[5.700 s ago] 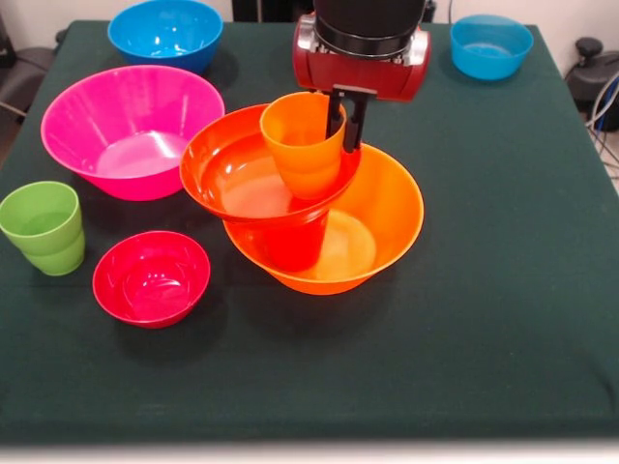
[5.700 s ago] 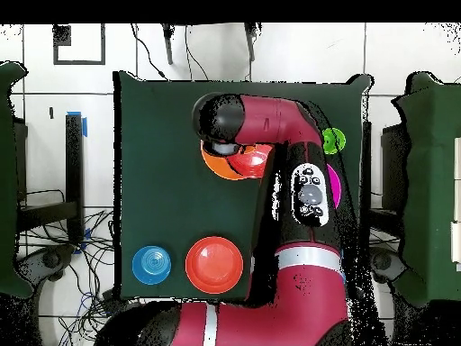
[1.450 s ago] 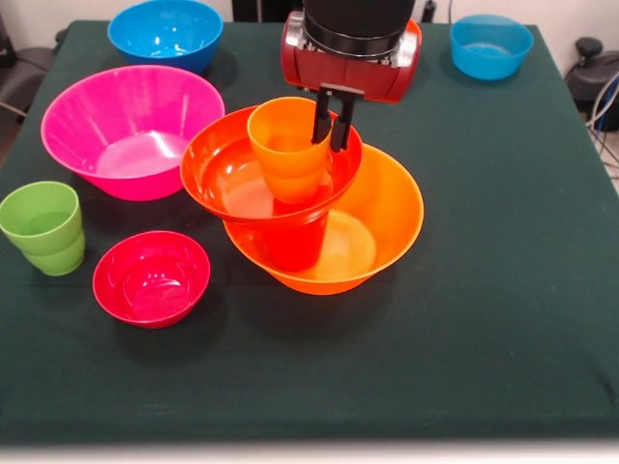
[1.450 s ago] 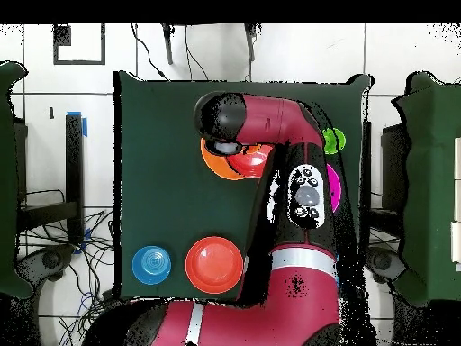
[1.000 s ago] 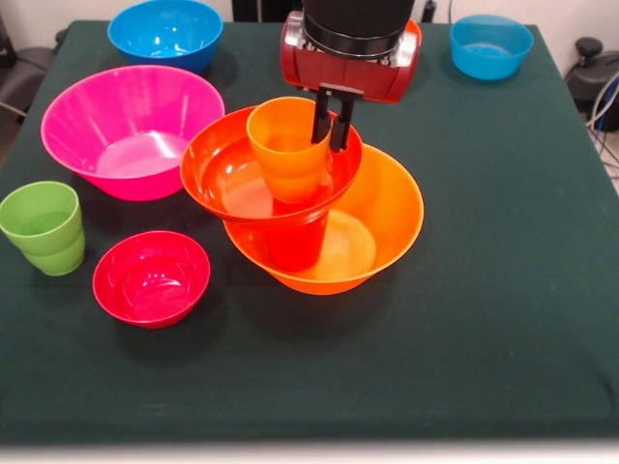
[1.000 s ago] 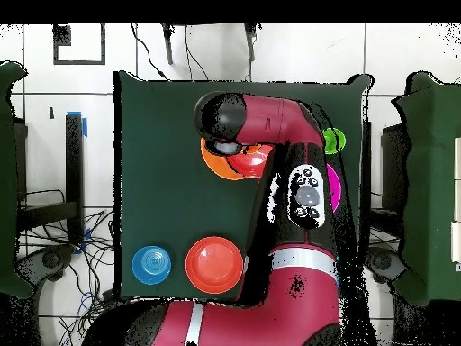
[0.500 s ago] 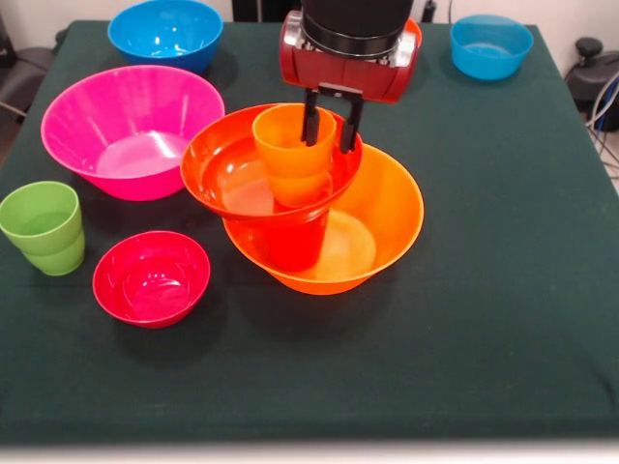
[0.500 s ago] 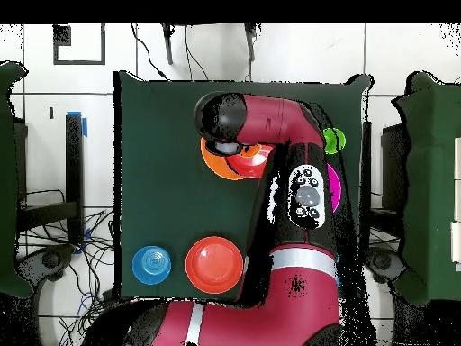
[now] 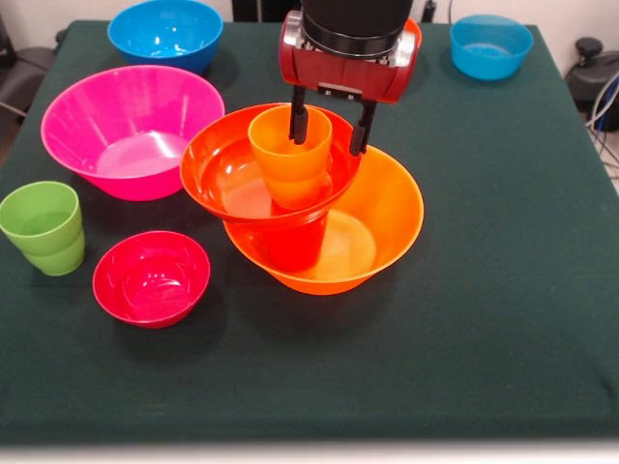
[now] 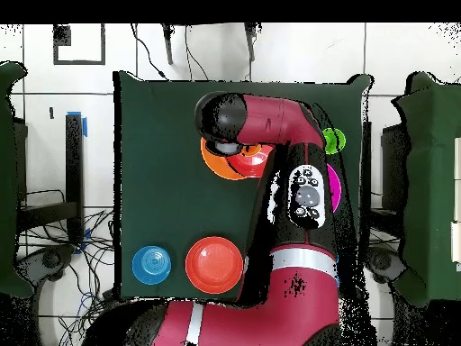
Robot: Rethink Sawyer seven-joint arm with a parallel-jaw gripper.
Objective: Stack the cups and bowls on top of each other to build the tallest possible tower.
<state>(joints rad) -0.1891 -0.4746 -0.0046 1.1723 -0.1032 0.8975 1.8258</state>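
At the counter's [image 9: 503, 319] centre, the claw [image 9: 329, 126] has just spread, freeing the small glossy orange plastic cup [image 9: 288, 155] into the tilted red-orange plastic bowl [image 9: 232, 164], the cup topping the tower [image 9: 319, 217], green tumbler [image 9: 44, 227] at nine o'clock.

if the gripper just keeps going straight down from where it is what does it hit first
Probably the orange cup. The gripper is open, one finger inside the cup's mouth and the other outside its rim, so the cup wall sits between them. Below is the red-orange bowl. Depth is uncertain.
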